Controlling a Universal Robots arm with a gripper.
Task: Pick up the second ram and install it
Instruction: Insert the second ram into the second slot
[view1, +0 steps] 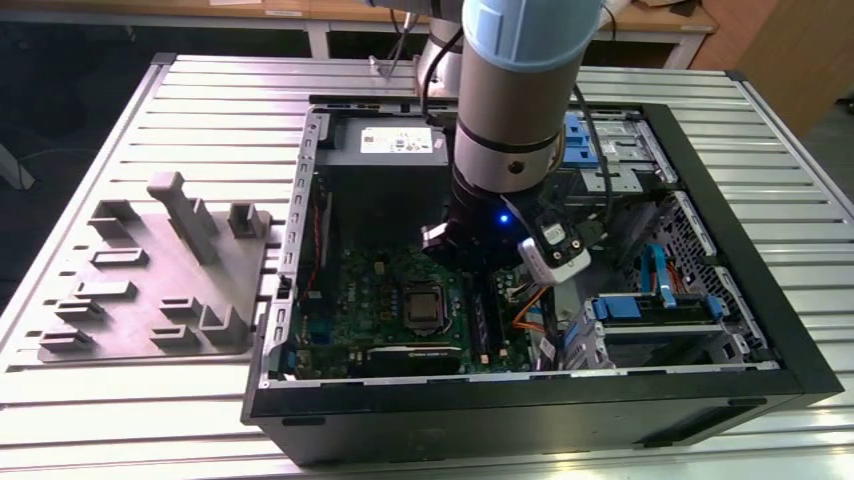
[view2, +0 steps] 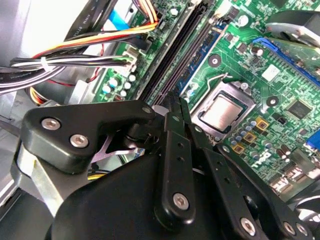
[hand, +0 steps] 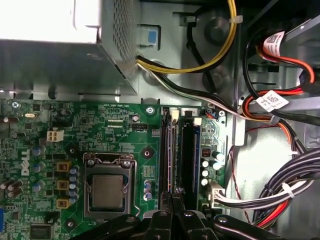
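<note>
Ribbed metal table (view1: 200, 100) carries the open computer case (view1: 534, 405), where my gripper (hand: 172, 194) hangs with its fingers drawn narrowly together over one end of the second ram (hand: 170, 155), which stands in its slot just beside the CPU socket (hand: 108, 187).

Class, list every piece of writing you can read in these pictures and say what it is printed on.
White sticker on the grey metal power supply box: print too small to read.
White tags on the red cables: too small to read.
Green motherboard, white markings: "DELL"; the rest too small to read.
</note>
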